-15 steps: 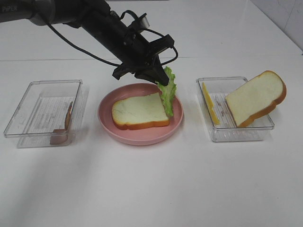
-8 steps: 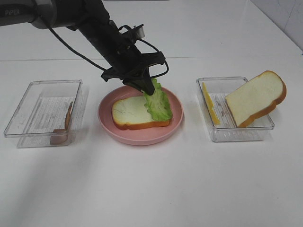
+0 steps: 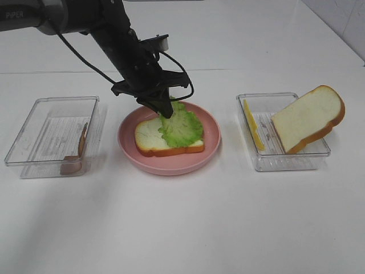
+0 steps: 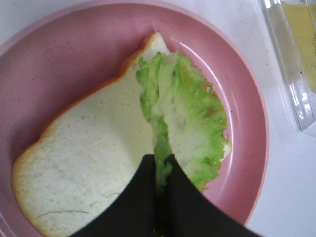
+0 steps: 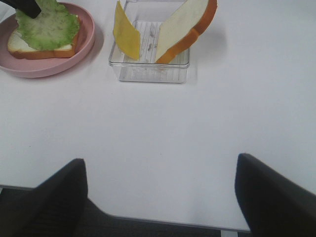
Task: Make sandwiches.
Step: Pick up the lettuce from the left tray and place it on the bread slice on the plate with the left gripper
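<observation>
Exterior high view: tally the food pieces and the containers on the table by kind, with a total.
Bread slices: 2
Lettuce leaf: 1
Meat slice: 1
Cheese slice: 1
Pink plate: 1
Clear trays: 2
Total: 8

At the frame's bottom centre, the left gripper (image 4: 159, 162) pinches a lettuce leaf (image 4: 190, 123) draped over the bread slice (image 4: 84, 153) on the pink plate (image 4: 59, 54). In the upper right corner, a clear tray (image 4: 284, 74) holds a yellow cheese slice (image 4: 302, 24).
</observation>
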`<state>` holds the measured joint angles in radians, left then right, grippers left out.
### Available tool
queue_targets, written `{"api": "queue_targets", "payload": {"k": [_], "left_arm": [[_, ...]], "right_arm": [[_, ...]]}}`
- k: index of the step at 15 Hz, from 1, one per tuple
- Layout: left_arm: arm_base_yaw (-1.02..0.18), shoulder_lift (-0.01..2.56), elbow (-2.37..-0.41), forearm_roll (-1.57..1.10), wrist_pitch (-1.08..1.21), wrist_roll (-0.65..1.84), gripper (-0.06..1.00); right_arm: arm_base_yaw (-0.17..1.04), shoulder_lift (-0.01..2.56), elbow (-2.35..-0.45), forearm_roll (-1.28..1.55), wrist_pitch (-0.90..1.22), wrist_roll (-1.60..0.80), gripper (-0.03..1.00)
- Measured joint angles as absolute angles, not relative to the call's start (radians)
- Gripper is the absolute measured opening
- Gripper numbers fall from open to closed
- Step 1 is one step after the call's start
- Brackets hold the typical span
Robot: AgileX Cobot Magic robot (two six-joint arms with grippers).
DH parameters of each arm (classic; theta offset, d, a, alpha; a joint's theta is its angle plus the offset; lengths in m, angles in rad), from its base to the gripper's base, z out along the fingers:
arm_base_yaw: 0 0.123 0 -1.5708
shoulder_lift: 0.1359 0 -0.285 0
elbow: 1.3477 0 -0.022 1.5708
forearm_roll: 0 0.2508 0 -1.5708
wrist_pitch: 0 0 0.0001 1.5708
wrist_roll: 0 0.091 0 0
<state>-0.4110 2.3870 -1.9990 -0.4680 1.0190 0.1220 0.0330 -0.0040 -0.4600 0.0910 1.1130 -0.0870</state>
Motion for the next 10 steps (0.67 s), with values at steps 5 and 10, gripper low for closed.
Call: {"api": "queue_targets", "payload": {"k": [5,10], "left_arm": [[-0.411,2.387,-1.999,-0.443,1.019,0.118,0.0],[-0.411,2.387,-1.999,-0.427,1.034,0.112,0.39]], "right_arm": [[0.033,-0.004,-0.46,0.091,1.113,-0.087,0.8],[0.033,-0.004,-0.46,0.091,1.113,-0.087,0.8]]}}
